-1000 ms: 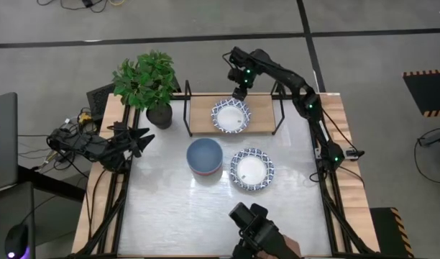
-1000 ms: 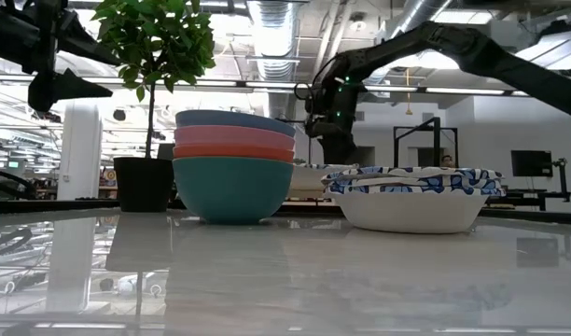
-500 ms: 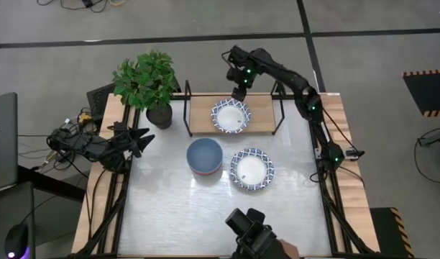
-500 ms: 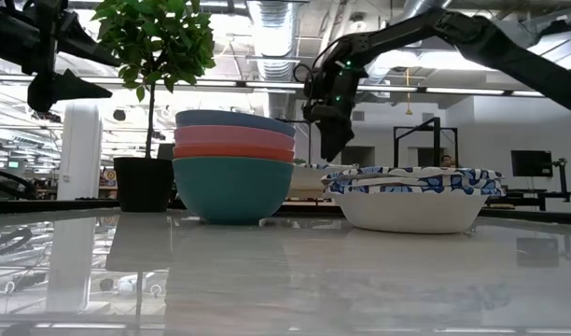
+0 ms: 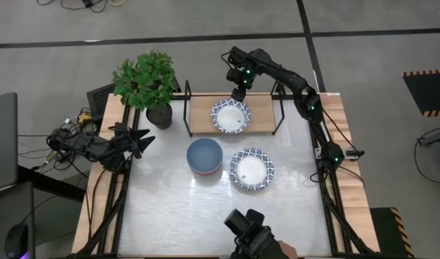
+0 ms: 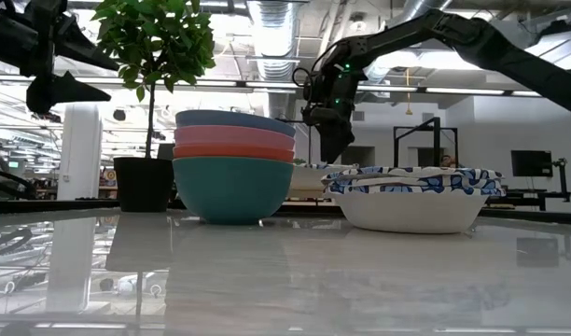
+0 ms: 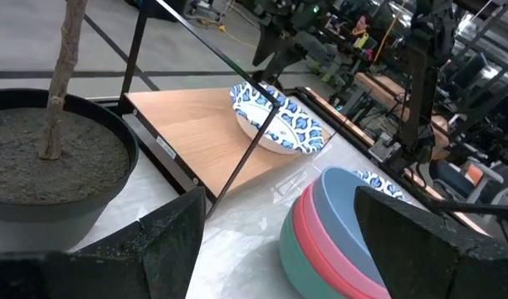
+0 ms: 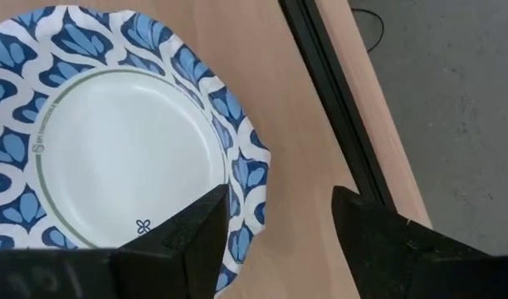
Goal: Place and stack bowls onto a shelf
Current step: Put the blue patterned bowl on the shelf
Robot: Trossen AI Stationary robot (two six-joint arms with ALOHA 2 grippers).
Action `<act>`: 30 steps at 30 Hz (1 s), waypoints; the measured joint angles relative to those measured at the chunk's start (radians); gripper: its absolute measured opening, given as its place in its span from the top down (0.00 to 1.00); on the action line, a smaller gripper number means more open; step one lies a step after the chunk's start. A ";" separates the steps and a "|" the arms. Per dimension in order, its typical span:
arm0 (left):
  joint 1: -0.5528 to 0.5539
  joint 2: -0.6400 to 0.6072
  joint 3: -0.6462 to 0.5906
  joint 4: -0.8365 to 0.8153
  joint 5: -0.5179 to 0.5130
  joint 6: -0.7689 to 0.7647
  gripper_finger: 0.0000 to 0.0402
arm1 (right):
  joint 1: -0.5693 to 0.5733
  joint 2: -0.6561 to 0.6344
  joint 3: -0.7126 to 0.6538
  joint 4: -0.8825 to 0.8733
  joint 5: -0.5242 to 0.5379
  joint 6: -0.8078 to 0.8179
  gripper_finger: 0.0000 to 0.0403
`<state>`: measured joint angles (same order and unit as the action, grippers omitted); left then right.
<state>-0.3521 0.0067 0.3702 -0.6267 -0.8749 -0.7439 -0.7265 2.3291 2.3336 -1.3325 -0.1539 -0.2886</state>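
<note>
A white bowl with a blue patterned rim (image 5: 231,116) sits on the shelf (image 5: 263,119), near the middle of its wooden plank. My right gripper (image 5: 239,93) hangs open above that bowl's far rim (image 8: 246,166) and touches nothing. In the right wrist view its fingers stand apart over the rim and the bare plank (image 8: 320,124). On the table, a stack of plain bowls with blue on top (image 5: 205,157) stands on its teal bottom bowl (image 6: 234,191). Right of it rests a second white and blue bowl (image 5: 251,170). My left gripper (image 5: 142,138) waits open at the table's left edge.
A potted plant (image 5: 160,115) stands at the shelf's left end, its dark pot (image 7: 55,166) close to the black wire end frame (image 7: 262,141). A dark device held by a person's hand (image 5: 252,234) shows at the near edge. Bare plank lies on either side of the shelf bowl.
My right arm has risen a little above the shelf bowl. The bowl stays where it lay on the plank. The dark device at the near edge has shifted slightly to the left.
</note>
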 joint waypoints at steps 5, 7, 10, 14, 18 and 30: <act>0.000 0.000 0.000 -0.004 0.000 -0.003 0.27 | 0.002 0.000 0.000 0.009 0.001 0.004 0.41; 0.000 0.000 0.000 -0.004 0.001 -0.003 0.27 | 0.001 0.000 0.000 0.006 0.003 0.011 0.41; 0.000 0.000 0.000 -0.004 0.002 -0.004 0.27 | 0.001 0.000 0.000 0.006 0.004 0.019 0.41; 0.000 0.000 0.000 -0.004 0.002 -0.005 0.27 | 0.005 0.000 0.000 0.006 0.007 0.019 0.41; 0.000 0.000 0.000 -0.004 0.002 -0.005 0.27 | 0.013 -0.002 -0.036 0.026 0.032 0.022 0.41; 0.000 0.000 0.000 -0.004 -0.002 -0.005 0.27 | 0.013 -0.002 -0.118 0.068 0.051 0.045 0.44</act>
<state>-0.3523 0.0067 0.3702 -0.6312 -0.8769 -0.7493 -0.7139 2.3276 2.2154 -1.2648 -0.1028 -0.2437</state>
